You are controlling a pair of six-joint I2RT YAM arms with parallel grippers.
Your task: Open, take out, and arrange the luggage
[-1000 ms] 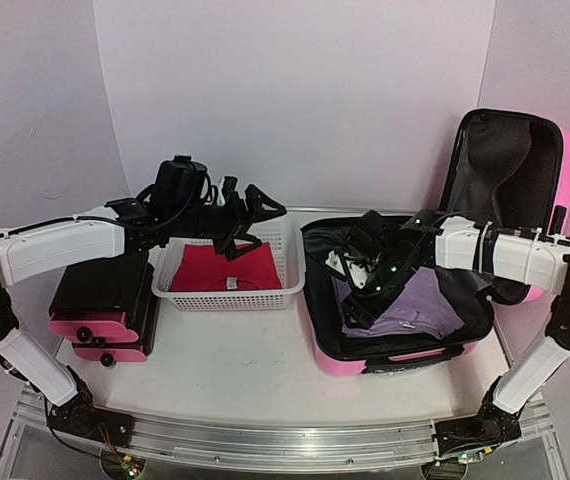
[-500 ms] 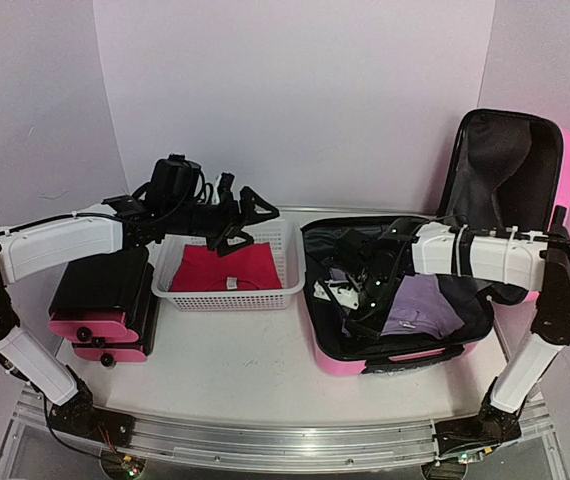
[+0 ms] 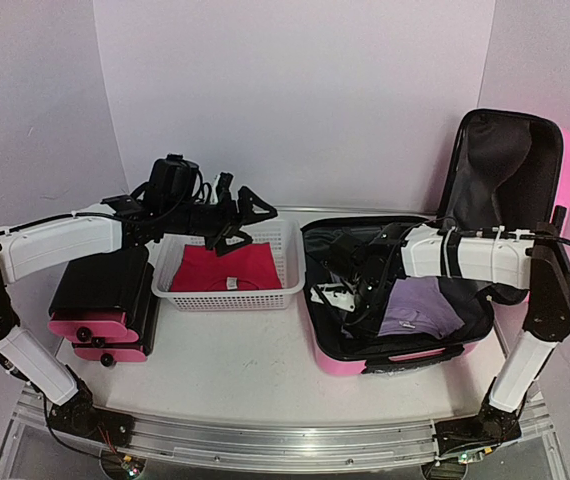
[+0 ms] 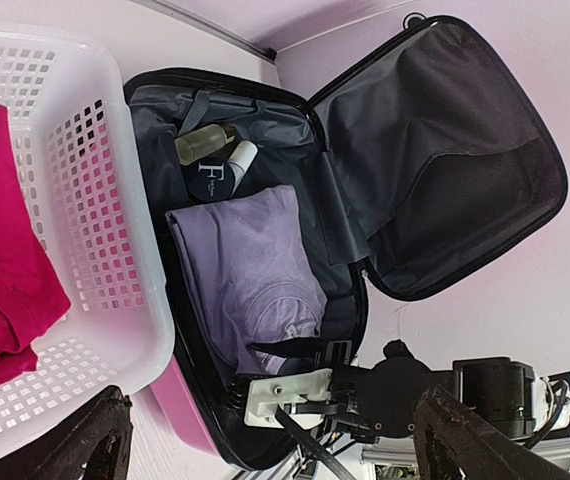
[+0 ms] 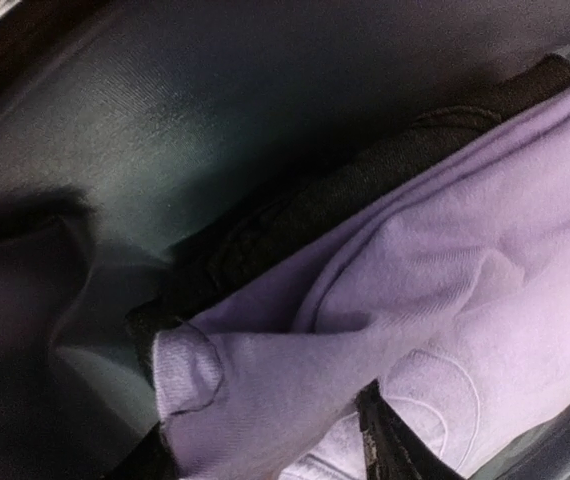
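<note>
Right gripper (image 3: pixel 353 292) now lower, inside glossy pink hard-shell suitcase (image 3: pixel 343 363), open at right edge of table (image 3: pixel 255 372). I see jaws narrowed, still part open at corner of folded lavender shirt (image 3: pixel 423 306). I judge lift-out not yet ready. Left gripper (image 3: pixel 249 222) spread wide above white mesh basket (image 3: pixel 223 297).

We see the glossy pink hard-shell luggage (image 3: pixel 500 170) lying open on the tabletop (image 3: pixel 255 350), right side, lid upright, black lining exposed.
</note>
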